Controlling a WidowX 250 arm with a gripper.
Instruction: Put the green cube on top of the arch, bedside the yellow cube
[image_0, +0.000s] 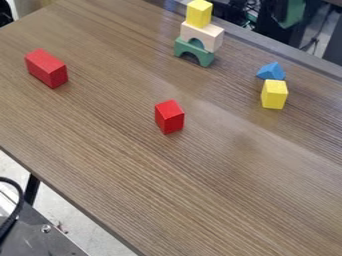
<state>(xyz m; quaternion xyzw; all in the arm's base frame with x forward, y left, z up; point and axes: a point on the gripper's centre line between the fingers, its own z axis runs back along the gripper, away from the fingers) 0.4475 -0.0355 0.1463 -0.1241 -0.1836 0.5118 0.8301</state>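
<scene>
A stack stands near the far edge of the table. At its bottom is a green arch (202, 58), and a pale wooden arch (211, 36) rests on that. The yellow cube (199, 13) sits upright on the wooden arch, towards the left part of its top, leaving some bare wood to its right.
A second yellow block (274, 94) stands at the right, just in front of a blue triangular block (271, 71). One red block (169, 117) is mid-table, another red block (46, 68) at the left. The table's (220, 200) near edge runs diagonally across the lower left.
</scene>
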